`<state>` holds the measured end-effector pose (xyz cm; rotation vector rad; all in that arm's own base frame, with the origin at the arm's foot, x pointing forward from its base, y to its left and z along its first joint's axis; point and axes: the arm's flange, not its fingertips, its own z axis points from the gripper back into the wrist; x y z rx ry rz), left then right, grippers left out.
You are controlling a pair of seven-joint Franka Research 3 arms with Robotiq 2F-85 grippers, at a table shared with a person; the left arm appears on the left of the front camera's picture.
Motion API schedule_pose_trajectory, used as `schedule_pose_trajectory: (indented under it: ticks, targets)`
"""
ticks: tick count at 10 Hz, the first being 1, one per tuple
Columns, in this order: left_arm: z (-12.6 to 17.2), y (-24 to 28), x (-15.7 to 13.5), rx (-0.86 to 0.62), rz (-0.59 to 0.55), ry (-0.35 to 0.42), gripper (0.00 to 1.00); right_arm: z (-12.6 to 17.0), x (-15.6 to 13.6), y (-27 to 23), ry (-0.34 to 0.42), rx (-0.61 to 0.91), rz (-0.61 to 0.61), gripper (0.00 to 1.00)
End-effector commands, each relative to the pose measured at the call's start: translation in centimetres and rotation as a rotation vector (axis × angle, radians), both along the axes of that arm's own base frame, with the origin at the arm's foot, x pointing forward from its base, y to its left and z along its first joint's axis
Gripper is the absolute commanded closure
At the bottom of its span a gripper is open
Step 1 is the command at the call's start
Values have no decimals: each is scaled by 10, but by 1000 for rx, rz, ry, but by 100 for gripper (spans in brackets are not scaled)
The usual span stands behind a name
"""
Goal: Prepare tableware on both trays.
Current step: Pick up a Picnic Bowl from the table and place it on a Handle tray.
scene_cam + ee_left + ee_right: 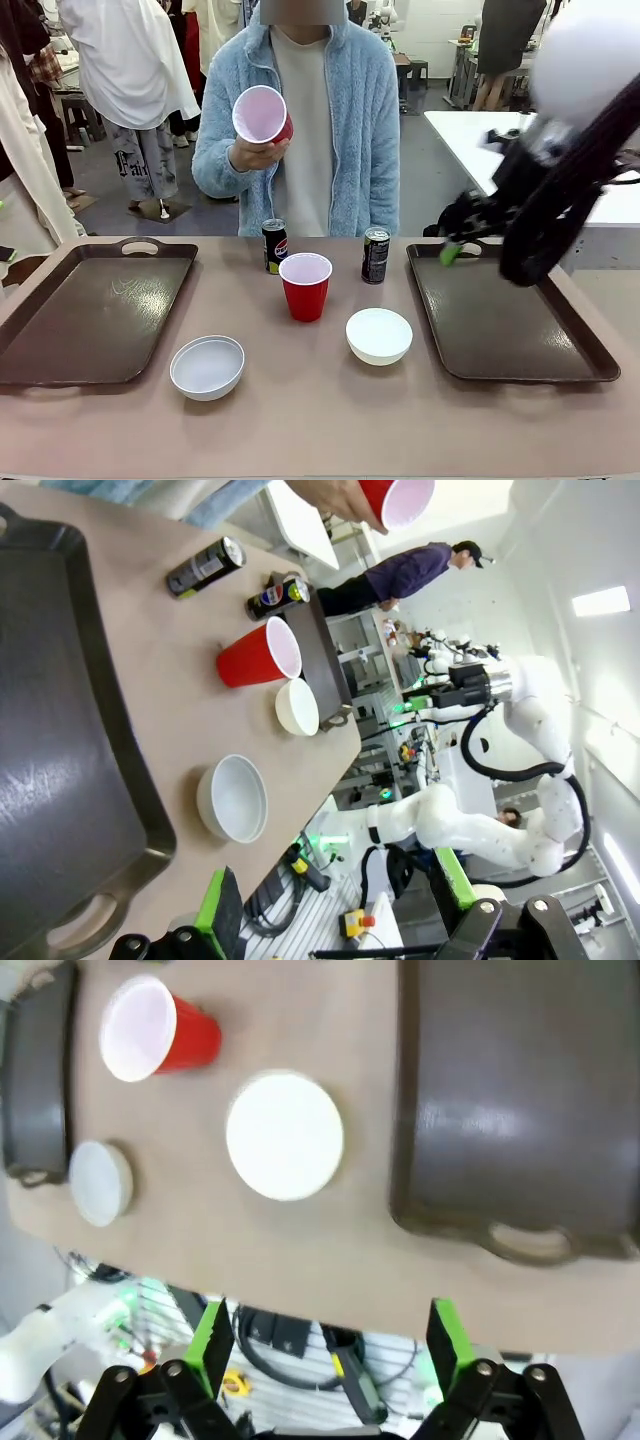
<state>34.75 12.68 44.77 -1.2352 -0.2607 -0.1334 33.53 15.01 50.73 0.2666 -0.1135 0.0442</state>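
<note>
Two dark brown trays lie on the table, the left tray [90, 310] and the right tray [500, 320], both bare. Between them stand a red cup [305, 286], a Pepsi can [275, 245] and a second dark can [376, 255]. Nearer the front edge sit a white bowl [379, 335] and another bowl [207, 367]. The person across the table holds a second red cup [262, 116] tilted at chest height. My right gripper [452, 245] hovers open by the right tray's near left corner. In its wrist view the right gripper [328, 1345] holds nothing. My left gripper [335, 910] stands open and empty.
The person stands close behind the table's far edge. A white table [480, 135] stands behind on the right. Bare tabletop runs along the front edge between the bowls. My right arm [470, 685] shows far off in the left wrist view.
</note>
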Motion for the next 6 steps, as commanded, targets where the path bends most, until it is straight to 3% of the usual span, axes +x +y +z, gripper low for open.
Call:
schedule_pose_trajectory:
  ticks: [1, 2, 4, 6]
  targets:
    - [2, 0, 0, -20, 4, -12, 0, -14, 17, 5, -62, 62, 24, 0]
    - [2, 0, 0, -20, 4, -12, 0, 0, 0, 0, 0, 0, 0, 0]
    - [2, 0, 0, -20, 4, -12, 0, 0, 0, 0, 0, 0, 0, 0]
    - [2, 0, 0, -20, 4, -12, 0, -29, 20, 19, -17, -29, 17, 0]
